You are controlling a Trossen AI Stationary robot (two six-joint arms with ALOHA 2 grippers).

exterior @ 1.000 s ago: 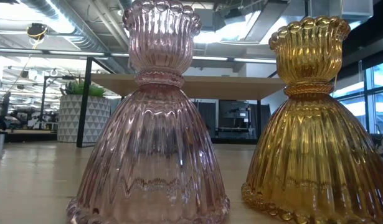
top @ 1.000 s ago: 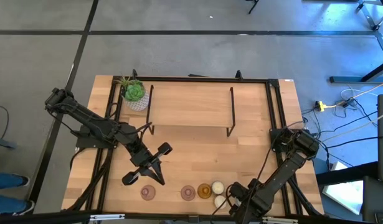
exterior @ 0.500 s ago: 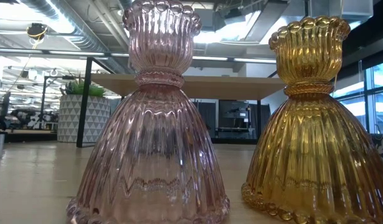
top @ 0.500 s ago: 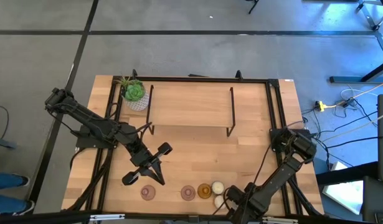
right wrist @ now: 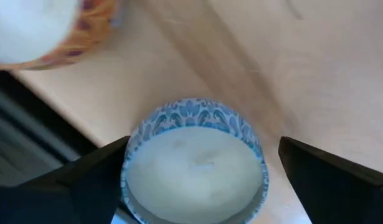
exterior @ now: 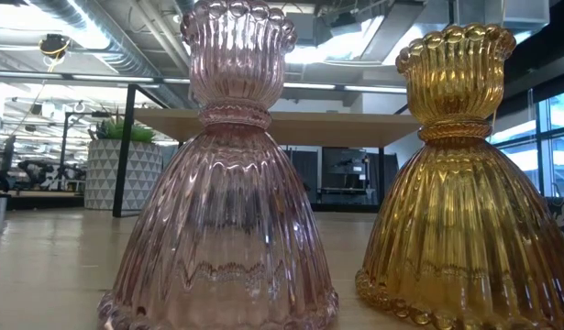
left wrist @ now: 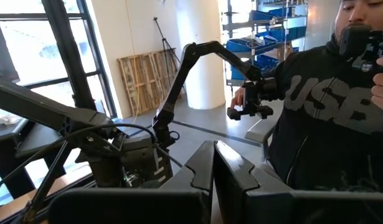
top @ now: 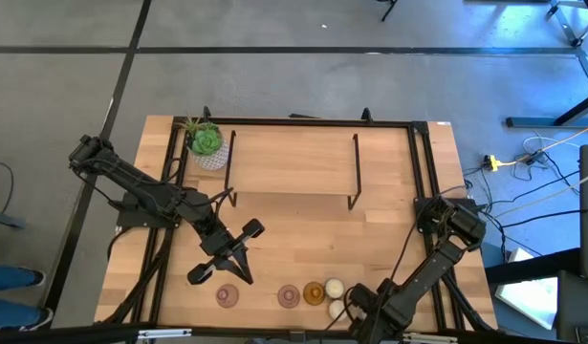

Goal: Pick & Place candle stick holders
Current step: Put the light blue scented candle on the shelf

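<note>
Along the near edge in the high view stand two pink glass holders (top: 227, 295) (top: 289, 295), an amber one (top: 314, 292) and two cream-white votives (top: 334, 288) (top: 337, 309). The low view shows a pink holder (exterior: 234, 174) and the amber one (exterior: 456, 174) upright on their round bases. My right gripper (top: 349, 308) (right wrist: 203, 180) is open over a votive with a blue-patterned rim (right wrist: 194, 165), one finger on either side. My left gripper (top: 238, 275) (left wrist: 213, 158) is shut and empty, above the table behind the left pink holder. My right gripper comes at the blue-rimmed votive from above with one finger on each side of it. One finger (right wrist: 91, 180) stands right at the rim (right wrist: 130, 155), and I cannot tell whether it touches. The votive stands on the table.
A green plant in a white pot (top: 206, 145) stands at the far left. A black-legged wooden shelf (top: 294, 162) spans the back of the table. A second votive with an orange-patterned rim (right wrist: 35, 31) stands close by. A person (left wrist: 328, 106) stands beyond the table's near edge.
My right gripper has shifted a little toward the near edge, over the votives. The holders have stayed where they were.
</note>
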